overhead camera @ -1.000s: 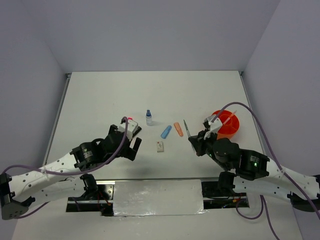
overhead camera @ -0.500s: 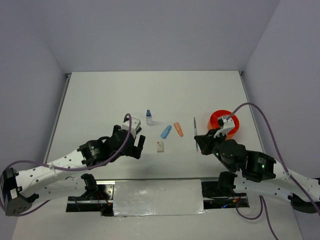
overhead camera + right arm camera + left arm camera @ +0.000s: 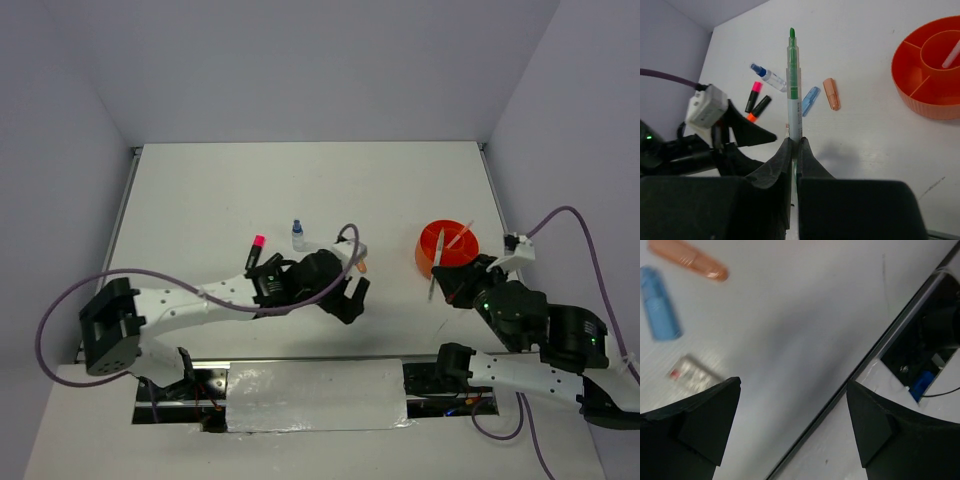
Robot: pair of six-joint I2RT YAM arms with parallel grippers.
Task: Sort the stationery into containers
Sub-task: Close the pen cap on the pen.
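The right gripper (image 3: 795, 145) pinches a thin silvery green-tipped pen (image 3: 793, 85), held off the table beside the round orange divided plastic bowl (image 3: 912, 97). The left gripper (image 3: 792, 390) hangs with its fingers wide apart, next to what looks like a small white block (image 3: 690, 375).

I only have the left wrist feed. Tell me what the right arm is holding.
Observer: The right gripper is shut on a thin green-tipped pen, which sticks out past its fingertips.
Operator: Give me the container's position.
Observer: The orange bowl sits right of centre on the table, close to the right gripper.
Operator: Report what's in it.
Observer: One thin pale pen leans in the round centre compartment. The parts of the outer compartments that show look empty.
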